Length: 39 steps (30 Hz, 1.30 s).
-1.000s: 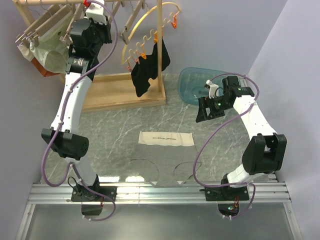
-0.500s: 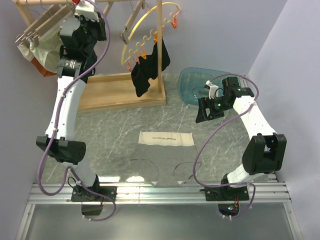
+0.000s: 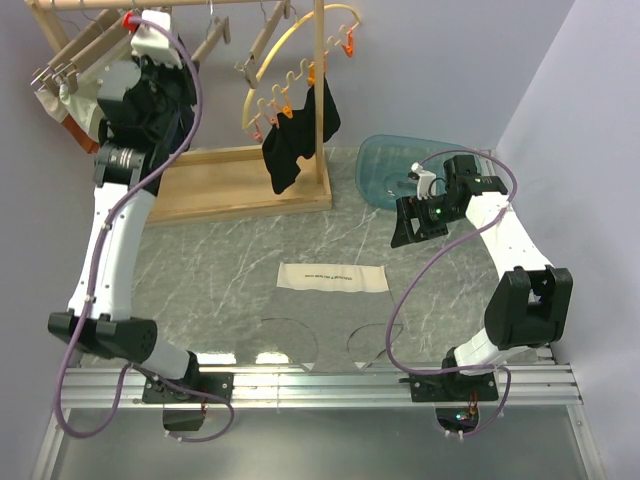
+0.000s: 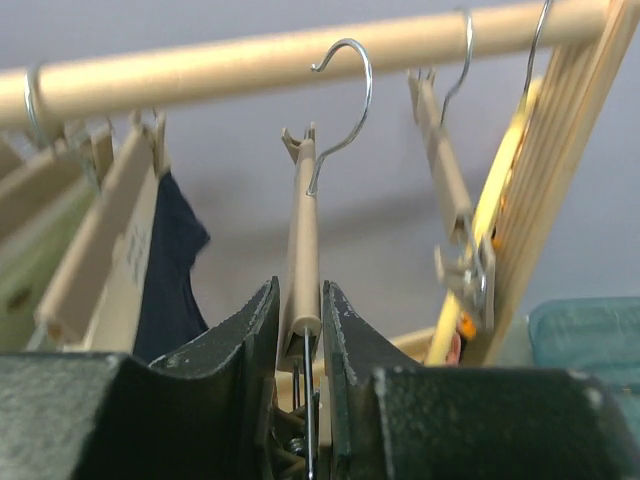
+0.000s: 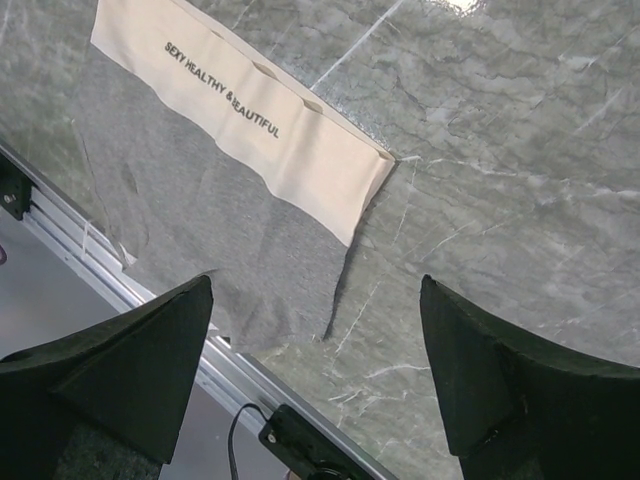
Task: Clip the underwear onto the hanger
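Note:
The underwear (image 3: 333,277) lies flat on the table, its cream printed waistband toward the back and its grey body toward the arms. It also shows in the right wrist view (image 5: 240,110). My right gripper (image 3: 405,228) hovers open and empty above the table right of it; in its own view (image 5: 315,300) the jaws stand wide apart over the underwear's corner. My left gripper (image 3: 140,45) is raised at the rack. In its view (image 4: 298,290) it is shut on the end of the wooden hanger (image 4: 303,220), whose wire hook (image 4: 345,90) is up at the rod.
A wooden rack (image 3: 240,180) stands at the back left with its rod (image 4: 230,65) on top. On it hang other wooden hangers (image 4: 440,170), pale green briefs (image 3: 75,100), navy briefs (image 3: 295,135) and a yellow curved hanger (image 3: 300,50). A blue basin (image 3: 385,165) sits at the back right.
My left arm has swung left along the rack, carrying the hanger with it. The right arm and the underwear have not moved.

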Tool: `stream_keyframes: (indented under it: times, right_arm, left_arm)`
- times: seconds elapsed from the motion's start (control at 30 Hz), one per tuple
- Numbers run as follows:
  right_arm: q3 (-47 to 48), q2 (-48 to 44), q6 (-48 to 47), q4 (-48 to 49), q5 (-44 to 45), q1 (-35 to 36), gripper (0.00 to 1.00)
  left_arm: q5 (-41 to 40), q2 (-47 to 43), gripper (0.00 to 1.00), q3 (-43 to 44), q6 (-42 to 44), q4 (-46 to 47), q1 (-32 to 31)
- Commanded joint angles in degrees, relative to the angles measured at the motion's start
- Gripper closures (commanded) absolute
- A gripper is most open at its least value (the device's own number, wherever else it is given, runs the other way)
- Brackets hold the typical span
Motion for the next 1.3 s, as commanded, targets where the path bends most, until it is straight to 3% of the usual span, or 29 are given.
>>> stream_keyframes:
  times: [0.0,0.2,0.33,0.47,0.6,0.67,0.83,1.0,1.27]
  right_arm:
    - [1.86,-1.26,-1.56,-0.77,-0.59,-0.48,0.09]
    - [5.47,-1.17,-3.85,-1.92,-0.77,-0.39,0.09]
    - [9.06,-0.82,-4.03,-1.39,-1.73,0.48,0.09]
    - [11.71,-1.52,-1.22,4.56,-0.42,5.48,0.09]
    - [9.52,-5.2,-0.86,15.29,5.19,14.96,0.07]
    - [6.54,-7.84,-2.7,23.43,6.96,17.87,0.05]
    - [4.33,-11.18,-10.33,33.14,11.36,28.32,0.03]
    - [3.36,-13.12,-18.34,30.26,9.07,34.75,0.02]
    - [-0.59,-11.54,-24.76,30.52,16.1,40.3,0.02]
  left_arm:
    - [-0.16,-6.32,1.0,-6.99,-3.21,-0.28,0.86]
    - [0.11,-16.08,1.0,-19.56,-5.95,-5.46,1.74]
    - [2.64,-20.49,1.0,-23.19,-11.56,-13.1,2.53]
    - [8.97,-26.19,1.0,-29.07,-18.69,-17.42,2.62]
    - [18.45,-33.83,1.0,-39.6,-25.9,-15.85,2.62]
    - [25.11,-36.13,1.0,-43.13,-30.2,-12.69,2.62]
    - [37.44,-40.71,1.0,-57.45,-42.76,-1.36,2.62]
    - [43.69,-39.84,1.0,-66.94,-51.12,16.65,2.01]
    - [46.33,-35.09,1.0,-72.24,-59.13,32.49,-3.52]
